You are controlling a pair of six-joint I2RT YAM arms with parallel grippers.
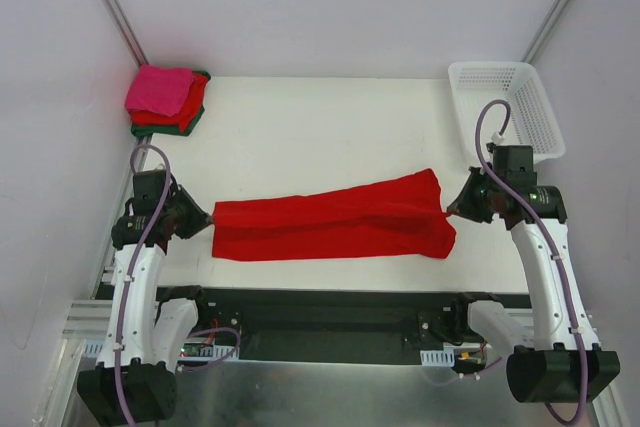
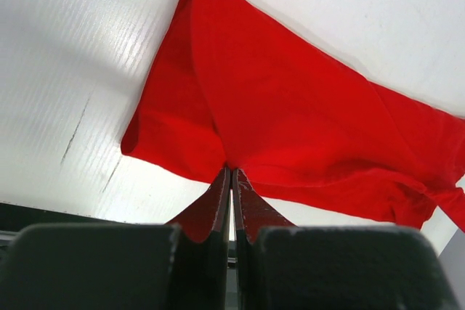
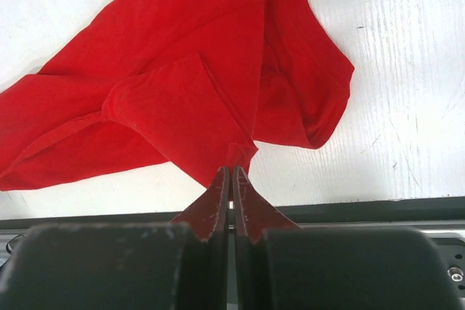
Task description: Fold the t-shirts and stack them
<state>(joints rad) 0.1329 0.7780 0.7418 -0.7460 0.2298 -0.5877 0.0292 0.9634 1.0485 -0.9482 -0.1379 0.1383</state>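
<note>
The bright red t-shirt (image 1: 330, 219) is stretched out as a long band between the two grippers, with most of it laid on the white table (image 1: 320, 127). One end is pinched by the left gripper (image 2: 231, 176), whose fingers are pressed almost together with a corner of the cloth caught at their tips. Ahead of that gripper the cloth is spread fairly flat and widens away from the tips, with a folded edge to their left. The opposite end is clamped by the right gripper (image 3: 231, 173), whose fingers are likewise closed to a thin slit on a point of cloth. Just ahead of those tips the fabric is gathered in loose folds, and a rounded lobe is seen ahead and to the right. A stack of folded t-shirts (image 1: 167, 99), hot pink on top with red and dark green beneath, is seen well beyond the left gripper, at the far corner on its side. A white lattice basket (image 1: 505, 102) is placed beyond the right gripper, at the far corner on its side, apart from the red cloth.
</note>
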